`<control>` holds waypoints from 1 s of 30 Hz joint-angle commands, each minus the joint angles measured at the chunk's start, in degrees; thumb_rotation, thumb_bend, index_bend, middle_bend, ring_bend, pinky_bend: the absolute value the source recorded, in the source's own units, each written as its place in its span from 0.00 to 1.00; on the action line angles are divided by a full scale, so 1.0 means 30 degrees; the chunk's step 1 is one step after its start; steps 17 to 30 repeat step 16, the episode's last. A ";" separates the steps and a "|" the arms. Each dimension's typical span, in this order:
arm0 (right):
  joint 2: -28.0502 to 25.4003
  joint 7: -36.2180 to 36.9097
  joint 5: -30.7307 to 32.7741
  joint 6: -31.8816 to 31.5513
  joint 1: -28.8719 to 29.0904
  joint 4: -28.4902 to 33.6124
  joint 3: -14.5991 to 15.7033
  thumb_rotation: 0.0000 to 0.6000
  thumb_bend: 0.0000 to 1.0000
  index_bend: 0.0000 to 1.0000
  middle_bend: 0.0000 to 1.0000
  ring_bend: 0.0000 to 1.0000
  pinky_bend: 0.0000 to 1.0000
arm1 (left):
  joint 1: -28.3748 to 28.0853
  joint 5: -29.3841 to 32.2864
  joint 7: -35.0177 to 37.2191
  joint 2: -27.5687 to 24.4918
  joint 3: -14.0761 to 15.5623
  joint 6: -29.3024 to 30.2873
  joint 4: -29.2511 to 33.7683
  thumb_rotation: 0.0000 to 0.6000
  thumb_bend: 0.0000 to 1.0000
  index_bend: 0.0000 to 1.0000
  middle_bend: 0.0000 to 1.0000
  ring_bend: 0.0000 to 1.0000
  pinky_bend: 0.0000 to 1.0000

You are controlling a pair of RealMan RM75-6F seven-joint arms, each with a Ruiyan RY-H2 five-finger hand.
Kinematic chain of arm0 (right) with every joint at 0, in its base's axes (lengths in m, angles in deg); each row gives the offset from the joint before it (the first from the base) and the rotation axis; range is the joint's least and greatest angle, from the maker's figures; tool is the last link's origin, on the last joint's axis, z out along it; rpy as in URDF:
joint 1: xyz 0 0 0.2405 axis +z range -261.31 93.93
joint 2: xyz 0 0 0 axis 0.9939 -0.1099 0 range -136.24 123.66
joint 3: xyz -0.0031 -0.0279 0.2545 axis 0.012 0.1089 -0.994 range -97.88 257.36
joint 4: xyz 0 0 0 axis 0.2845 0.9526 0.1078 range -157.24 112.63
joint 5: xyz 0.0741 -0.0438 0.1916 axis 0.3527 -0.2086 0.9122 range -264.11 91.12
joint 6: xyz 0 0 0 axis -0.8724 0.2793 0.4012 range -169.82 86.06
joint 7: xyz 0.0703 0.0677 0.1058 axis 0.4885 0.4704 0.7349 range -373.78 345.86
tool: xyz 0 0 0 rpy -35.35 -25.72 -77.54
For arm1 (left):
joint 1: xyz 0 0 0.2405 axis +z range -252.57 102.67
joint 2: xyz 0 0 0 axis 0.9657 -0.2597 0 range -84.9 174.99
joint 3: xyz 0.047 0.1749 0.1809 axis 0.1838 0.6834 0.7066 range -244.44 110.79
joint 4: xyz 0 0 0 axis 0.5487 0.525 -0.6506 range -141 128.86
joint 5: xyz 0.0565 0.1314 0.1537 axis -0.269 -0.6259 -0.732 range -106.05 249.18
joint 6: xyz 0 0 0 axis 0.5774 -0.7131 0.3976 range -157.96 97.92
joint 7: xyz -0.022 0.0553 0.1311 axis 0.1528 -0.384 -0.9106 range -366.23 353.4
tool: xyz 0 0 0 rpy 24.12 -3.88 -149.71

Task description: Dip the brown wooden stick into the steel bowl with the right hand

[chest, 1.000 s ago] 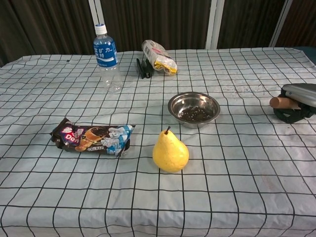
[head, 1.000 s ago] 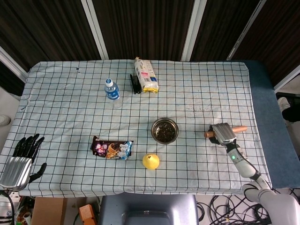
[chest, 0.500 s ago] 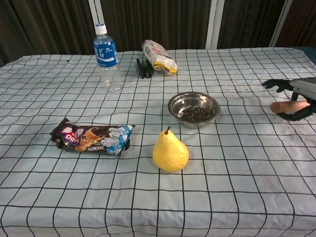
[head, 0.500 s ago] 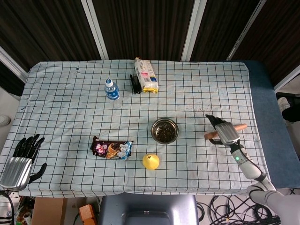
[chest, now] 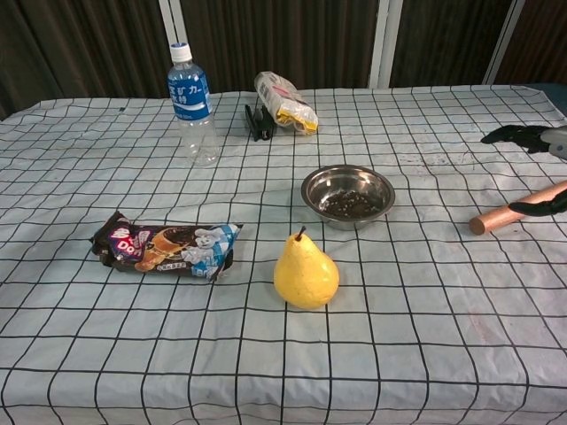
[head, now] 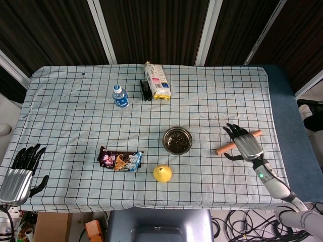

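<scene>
So the brown wooden stick (head: 237,141) is lying flat on the checkered tablecloth (head: 75,111) at about 3 o'clock from the steel bowl (head: 177,140), well apart from it, and the right hand (head: 244,142) sits right over its middle with fingers spread, holding nothing as far as I can see. Left hand (head: 22,169) is way off at the table's 8 o'clock corner, fingers apart and empty. A yellow pear (chest: 305,270) sits near the bowl at 7 o'clock, with a snack packet (chest: 166,247) further to 9 o'clock.
</scene>
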 commanded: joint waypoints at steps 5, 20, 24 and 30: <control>-0.6371 -0.8309 -0.0423 -0.8594 -0.5998 1.1501 0.1574 0.68 0.21 0.00 0.00 0.00 0.02 | 0.0073 -0.0061 -0.0529 0.0123 -0.0002 0.0159 0.0037 1.00 0.36 0.00 0.00 0.00 0.00; -0.5871 -0.7255 -0.1451 -1.0961 -0.8380 1.0773 0.2051 0.74 0.21 0.00 0.00 0.00 0.00 | 0.0121 -0.0317 -0.1282 0.0332 0.0170 0.0182 0.0228 1.00 0.37 0.00 0.00 0.00 0.00; -0.5871 -0.7255 -0.1451 -1.0961 -0.8380 1.0773 0.2051 0.74 0.21 0.00 0.00 0.00 0.00 | 0.0121 -0.0317 -0.1282 0.0332 0.0170 0.0182 0.0228 1.00 0.37 0.00 0.00 0.00 0.00; -0.5871 -0.7255 -0.1451 -1.0961 -0.8380 1.0773 0.2051 0.74 0.21 0.00 0.00 0.00 0.00 | 0.0121 -0.0317 -0.1282 0.0332 0.0170 0.0182 0.0228 1.00 0.37 0.00 0.00 0.00 0.00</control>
